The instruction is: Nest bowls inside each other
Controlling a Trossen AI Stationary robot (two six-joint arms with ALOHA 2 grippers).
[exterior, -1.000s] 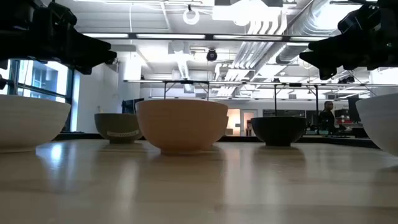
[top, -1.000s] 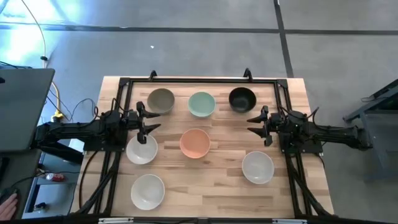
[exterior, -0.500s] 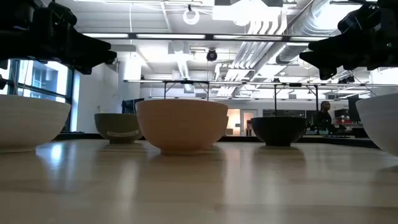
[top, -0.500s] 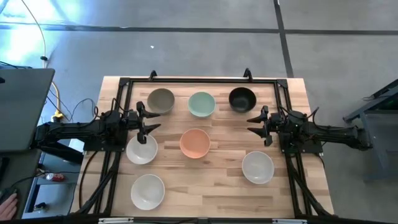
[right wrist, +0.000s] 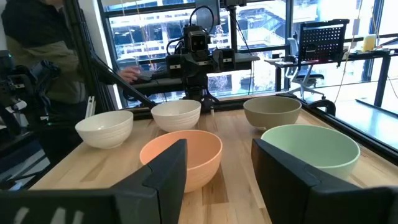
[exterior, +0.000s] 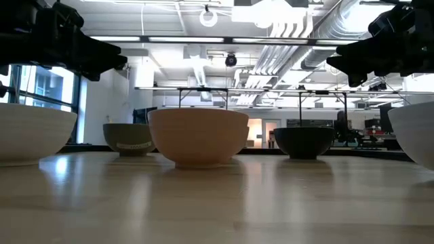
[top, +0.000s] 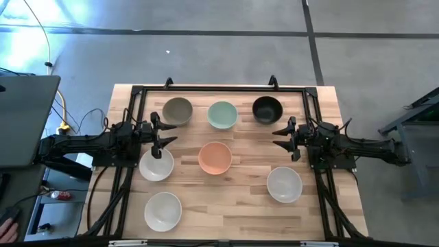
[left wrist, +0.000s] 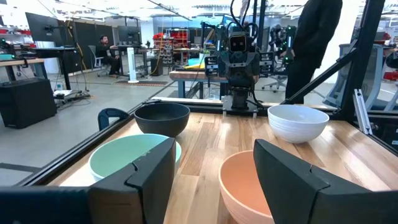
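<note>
Seven bowls stand apart, each upright on its base. In the high view the far row is grey-taupe bowl (top: 178,110), mint bowl (top: 222,114) and black bowl (top: 267,109). The peach bowl (top: 215,158) sits mid-table. White bowls stand at the left (top: 156,165), near left (top: 162,210) and right (top: 284,184). My left gripper (top: 164,133) hovers open above the table between the grey-taupe bowl and the left white bowl. My right gripper (top: 280,137) hovers open just near of the black bowl. In the low view the peach bowl (exterior: 198,135) hides the mint one.
A black frame rail (top: 219,88) runs along the table's far edge and down both sides. Bare wood lies near of the peach bowl (top: 226,206). A person (right wrist: 37,56) stands beyond the table's left side in the right wrist view, another (left wrist: 317,37) beyond the right side in the left wrist view.
</note>
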